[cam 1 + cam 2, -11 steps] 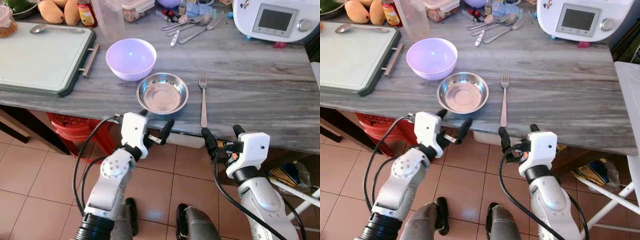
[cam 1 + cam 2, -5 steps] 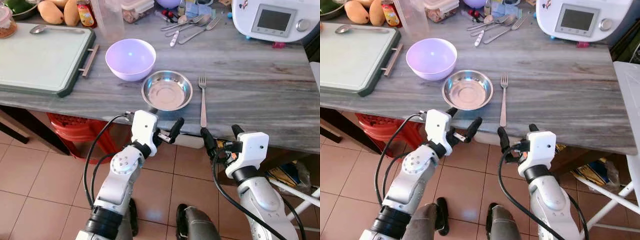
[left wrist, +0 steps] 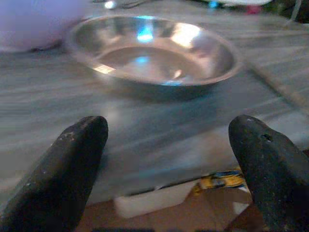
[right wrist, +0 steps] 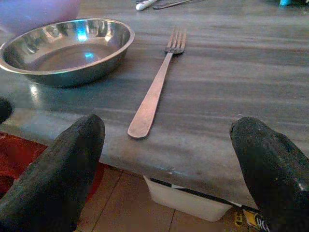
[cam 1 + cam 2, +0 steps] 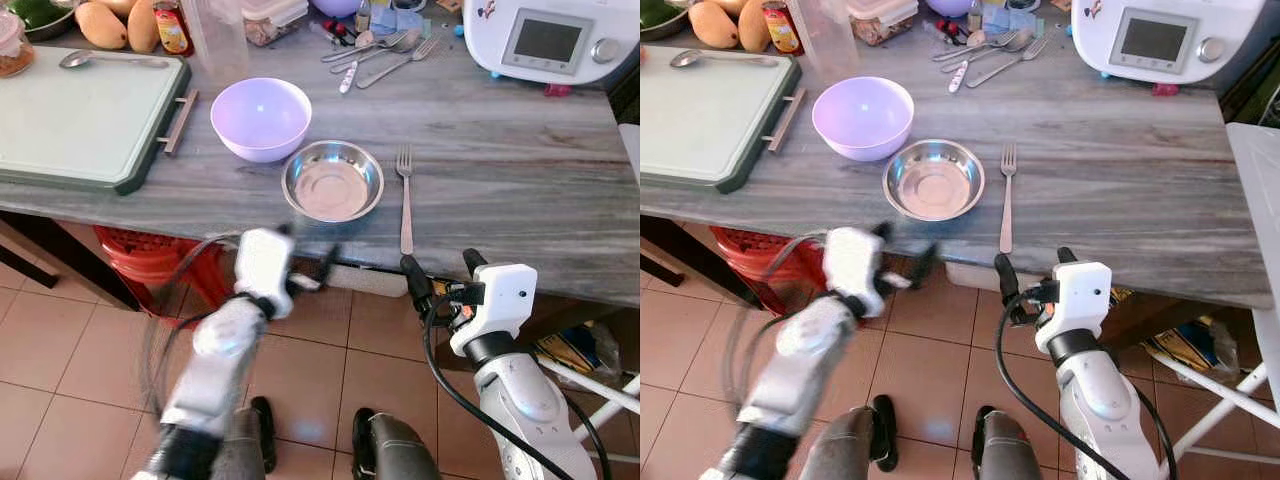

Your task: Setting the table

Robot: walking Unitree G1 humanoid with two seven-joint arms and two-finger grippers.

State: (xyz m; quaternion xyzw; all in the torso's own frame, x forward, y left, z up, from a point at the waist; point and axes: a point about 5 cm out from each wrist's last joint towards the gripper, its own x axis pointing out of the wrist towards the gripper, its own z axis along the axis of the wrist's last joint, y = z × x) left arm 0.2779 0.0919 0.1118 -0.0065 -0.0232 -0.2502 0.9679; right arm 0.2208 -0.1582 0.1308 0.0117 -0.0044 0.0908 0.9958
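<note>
Steel bowl (image 5: 332, 181) on table (image 5: 500, 170) just ahead of left tool (image 5: 300, 265), fingers apart, empty | likely light, stiff, slippery | grip rim | right tool (image 5: 437, 272) apart, fork (image 5: 405, 200) ahead.

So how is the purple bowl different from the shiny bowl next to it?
The purple bowl is pale lilac and matte; the steel bowl is silver and mirrors the light. The purple bowl is deep with tall sides; the steel bowl is shallow and flat-bottomed. The purple bowl sits farther back, the steel bowl nearer the table's edge. Both are round, empty and upright.
</note>
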